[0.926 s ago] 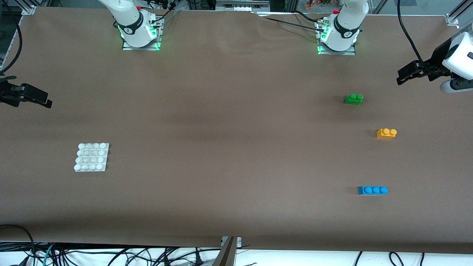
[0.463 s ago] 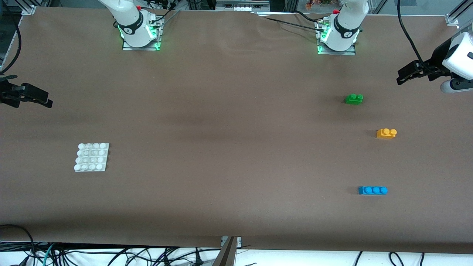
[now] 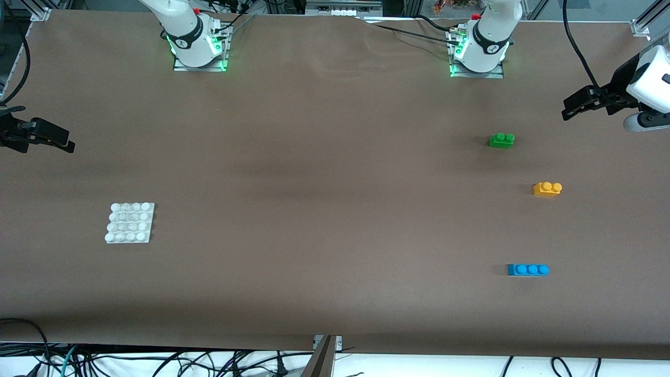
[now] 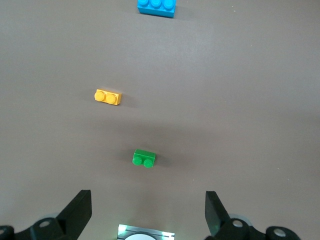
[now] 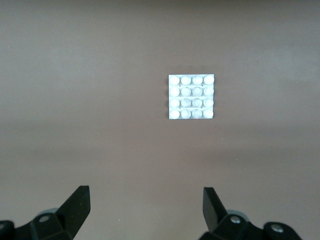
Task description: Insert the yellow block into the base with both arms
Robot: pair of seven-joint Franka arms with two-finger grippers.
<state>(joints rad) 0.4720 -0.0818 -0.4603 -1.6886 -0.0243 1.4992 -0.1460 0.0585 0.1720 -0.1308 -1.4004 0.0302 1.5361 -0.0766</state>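
The yellow block [image 3: 547, 188] lies on the brown table toward the left arm's end; it also shows in the left wrist view [image 4: 108, 97]. The white studded base [image 3: 130, 222] lies toward the right arm's end and shows in the right wrist view [image 5: 191, 97]. My left gripper [image 3: 568, 110] hangs open and empty, high at the table's left-arm end; its fingers [image 4: 77, 210] stand wide apart. My right gripper [image 3: 65, 144] hangs open and empty, high at the right-arm end; its fingers [image 5: 77, 207] stand wide apart.
A green two-stud brick [image 3: 501, 140] lies farther from the front camera than the yellow block. A blue three-stud brick [image 3: 527, 269] lies nearer. Both show in the left wrist view, green [image 4: 144, 158] and blue [image 4: 156, 6]. The left arm's base [image 3: 476, 52] and the right arm's base [image 3: 196, 44] stand along the table's back edge.
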